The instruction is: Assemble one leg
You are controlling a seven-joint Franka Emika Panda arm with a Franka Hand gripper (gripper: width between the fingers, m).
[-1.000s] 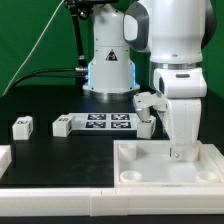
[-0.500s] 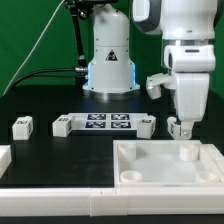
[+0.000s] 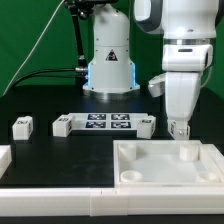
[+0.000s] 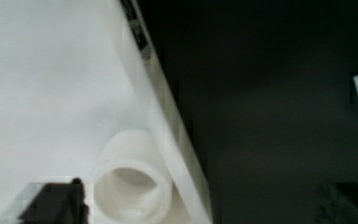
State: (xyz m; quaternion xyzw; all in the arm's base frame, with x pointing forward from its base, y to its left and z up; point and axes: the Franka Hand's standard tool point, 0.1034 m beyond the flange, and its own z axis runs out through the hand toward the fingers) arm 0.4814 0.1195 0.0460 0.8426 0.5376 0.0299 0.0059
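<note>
One leg [image 3: 188, 152] stands in the tray [image 3: 150, 180], by the counter [image 3: 60, 155] edge nearest the exterior camera; the end effector [image 3: 180, 130] has lifted clear, fingers apart, so insertion looks done.

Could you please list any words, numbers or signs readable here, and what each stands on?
No words or numbers are readable.
Marker board: black-and-white tag patterns, no letters.
Leg at the exterior view's left: two tags, too small to read.
Robot base: dark mark, too blurred to read.
</note>
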